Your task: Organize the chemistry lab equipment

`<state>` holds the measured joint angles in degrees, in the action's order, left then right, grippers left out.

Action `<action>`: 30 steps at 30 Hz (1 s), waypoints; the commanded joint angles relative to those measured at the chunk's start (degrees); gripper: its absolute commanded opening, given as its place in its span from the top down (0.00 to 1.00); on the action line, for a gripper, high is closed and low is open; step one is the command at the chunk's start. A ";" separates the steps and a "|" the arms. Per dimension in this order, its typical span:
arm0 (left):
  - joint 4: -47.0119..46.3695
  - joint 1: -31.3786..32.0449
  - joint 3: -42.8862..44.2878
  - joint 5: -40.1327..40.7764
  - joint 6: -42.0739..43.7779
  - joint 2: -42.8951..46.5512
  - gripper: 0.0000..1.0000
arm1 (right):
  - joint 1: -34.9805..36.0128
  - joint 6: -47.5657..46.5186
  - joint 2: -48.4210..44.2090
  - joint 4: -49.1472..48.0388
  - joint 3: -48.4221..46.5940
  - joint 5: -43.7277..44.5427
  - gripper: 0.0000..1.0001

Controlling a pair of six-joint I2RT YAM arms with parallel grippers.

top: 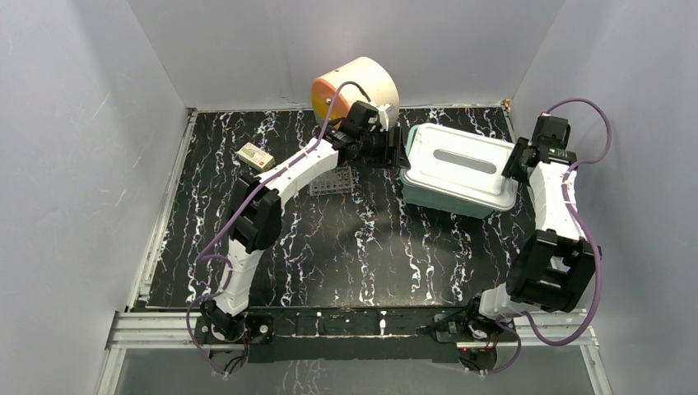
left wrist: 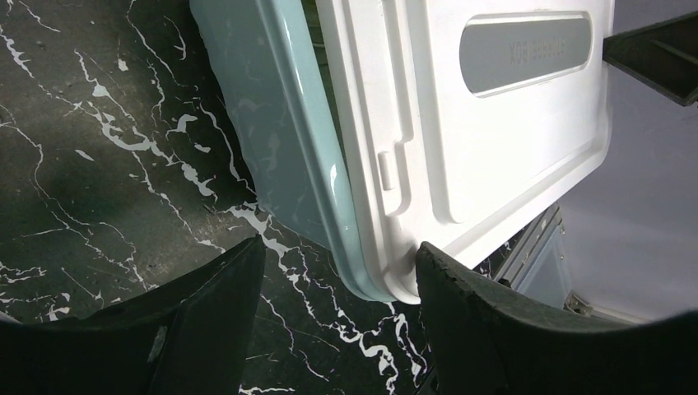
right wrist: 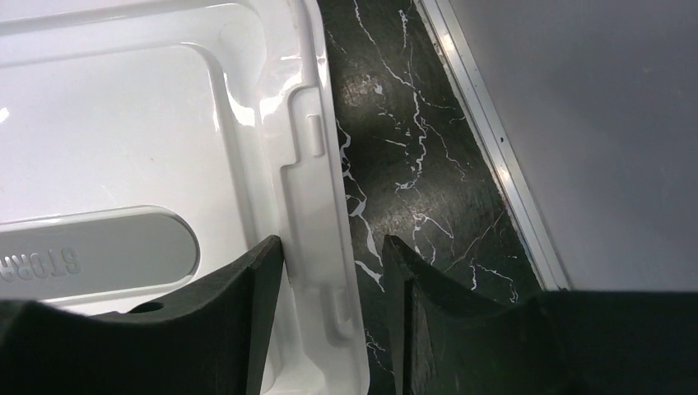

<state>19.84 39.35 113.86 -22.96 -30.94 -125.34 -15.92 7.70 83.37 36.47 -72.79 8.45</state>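
A small clear tube rack [top: 333, 181] stands on the black marbled table under my left arm. A small cream box [top: 256, 156] with red and green marks lies to its left. The tubes, tubing coil and wooden-handled tool are out of view. My left gripper [top: 397, 150] is open at the left end of the teal tub [top: 444, 199]. In the left wrist view the gripper [left wrist: 337, 255] frames a corner of the tub [left wrist: 288, 140] and of its white lid [left wrist: 461, 140]. My right gripper [top: 512, 164] is open, and in its wrist view [right wrist: 333, 255] it straddles the right rim of the lid [right wrist: 123, 148].
The round cream-and-orange cabinet [top: 355, 86] stands at the back, just behind my left wrist. Grey walls close the table on three sides. A metal rail [right wrist: 486, 140] runs along the right edge, close to my right gripper.
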 commanded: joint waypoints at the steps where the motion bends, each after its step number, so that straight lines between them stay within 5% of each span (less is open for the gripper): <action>1: 0.94 0.20 2.25 1.83 1.58 2.26 0.34 | 0.25 -1.46 0.73 -2.39 -1.99 2.97 0.45; 13: 3.04 0.20 3.24 6.23 1.50 0.67 0.32 | 1.64 -2.92 4.02 -4.77 -3.14 -11.21 0.51; 22: 2.35 0.20 3.78 5.55 1.32 0.52 0.30 | 1.85 -4.38 5.08 -5.42 -3.32 -9.35 0.55; 30: 4.04 0.20 4.25 5.16 2.09 -2.13 0.42 | 2.83 -5.85 7.89 -5.75 -4.65 -8.74 0.57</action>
<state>21.37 39.24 115.77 -17.26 -30.37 -125.54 -14.79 3.09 89.49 31.05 -76.31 1.26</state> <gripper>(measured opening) 0.607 0.433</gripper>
